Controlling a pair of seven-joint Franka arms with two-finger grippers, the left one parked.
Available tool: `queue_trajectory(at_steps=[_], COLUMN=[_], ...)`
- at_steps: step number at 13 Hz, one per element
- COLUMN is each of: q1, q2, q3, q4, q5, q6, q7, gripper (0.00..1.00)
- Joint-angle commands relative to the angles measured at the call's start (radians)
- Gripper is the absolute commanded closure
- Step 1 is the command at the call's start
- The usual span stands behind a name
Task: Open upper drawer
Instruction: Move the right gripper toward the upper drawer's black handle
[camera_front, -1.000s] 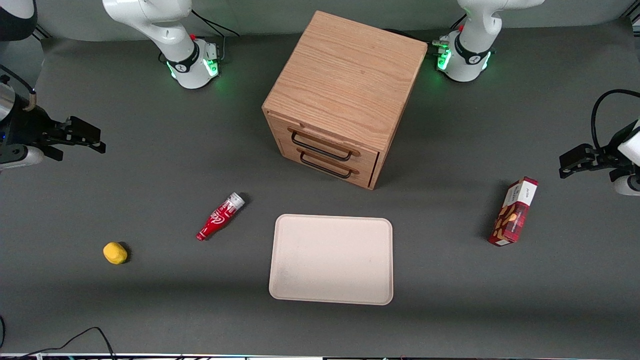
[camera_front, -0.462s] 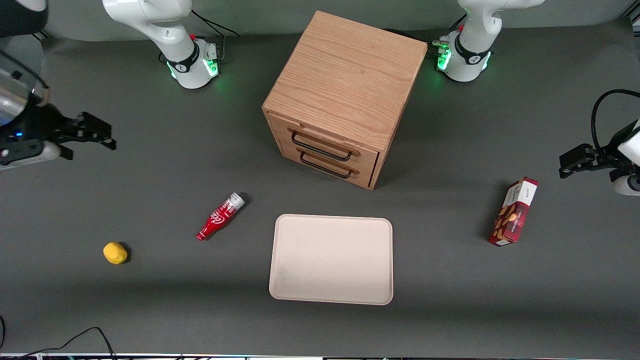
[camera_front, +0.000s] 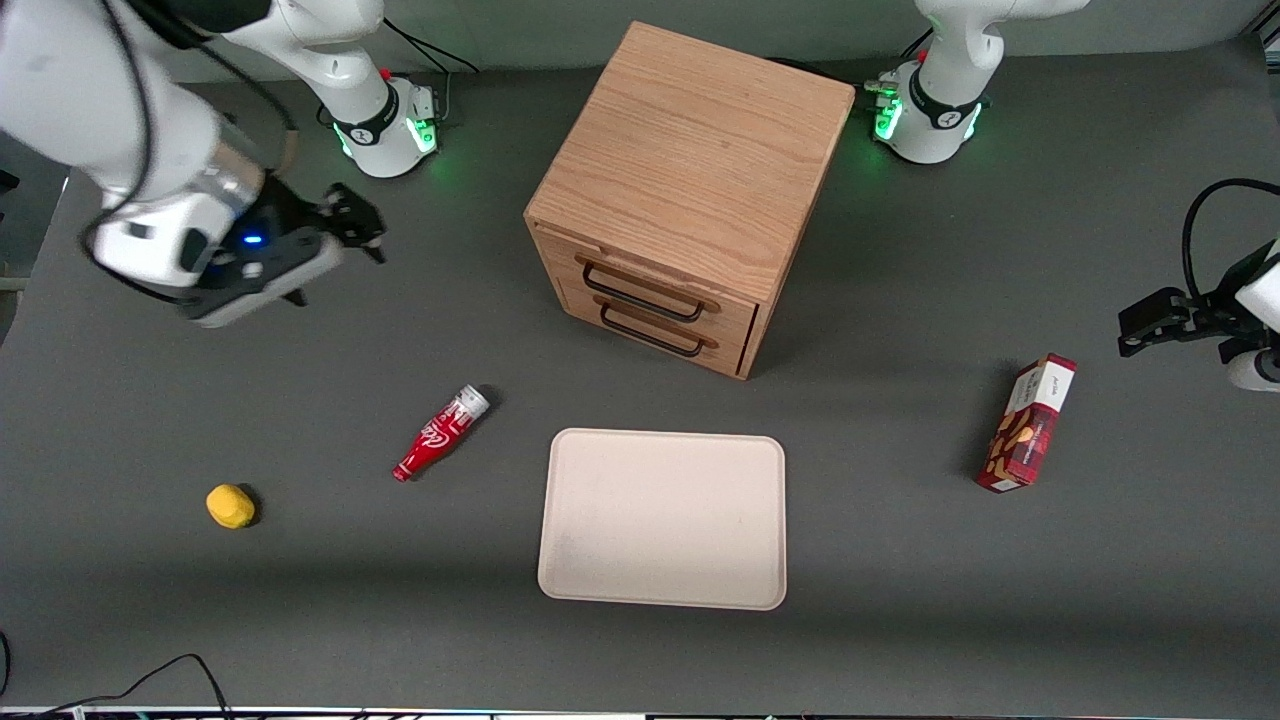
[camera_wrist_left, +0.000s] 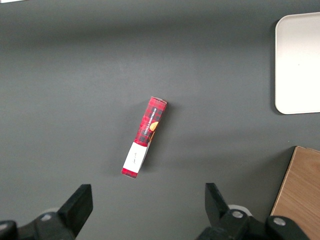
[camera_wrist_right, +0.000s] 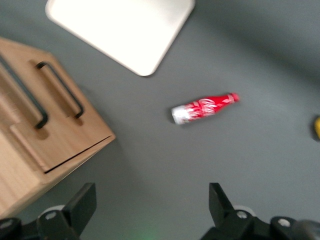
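The light-oak cabinet (camera_front: 690, 150) stands at the middle of the table, far from the front camera. Its upper drawer (camera_front: 655, 278) is shut, with a thin black wire handle (camera_front: 640, 293). The matching lower drawer (camera_front: 650, 335) below it is shut too. My right gripper (camera_front: 358, 222) hovers above the table toward the working arm's end, well apart from the cabinet. It is open and empty. In the right wrist view the gripper (camera_wrist_right: 150, 197) shows bare table between its fingers, and the upper drawer (camera_wrist_right: 20, 107) and both handles are in sight.
A red cola bottle (camera_front: 441, 433) lies on the table, also in the right wrist view (camera_wrist_right: 205, 107). A cream tray (camera_front: 662, 518) lies in front of the cabinet. A small yellow object (camera_front: 230, 505) and a red snack box (camera_front: 1030, 422) lie toward opposite ends.
My right gripper has swung in from the working arm's end of the table toward the cabinet and a little farther from the front camera. The drawers have not moved.
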Motion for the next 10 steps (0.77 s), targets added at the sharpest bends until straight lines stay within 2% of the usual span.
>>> queue_trajectory(at_steps=[1, 4, 10], q1=[0.030, 0.051, 0.203], q2=[0.122, 0.224, 0.311], q3=[0.100, 0.174, 0.180], q4=[0.110, 0.167, 0.164], q5=[-0.083, -0.099, -0.182], q6=[0.004, 0.067, 0.225], q7=[-0.031, -0.025, -0.018], gripper=[0.00, 0.00, 0.00])
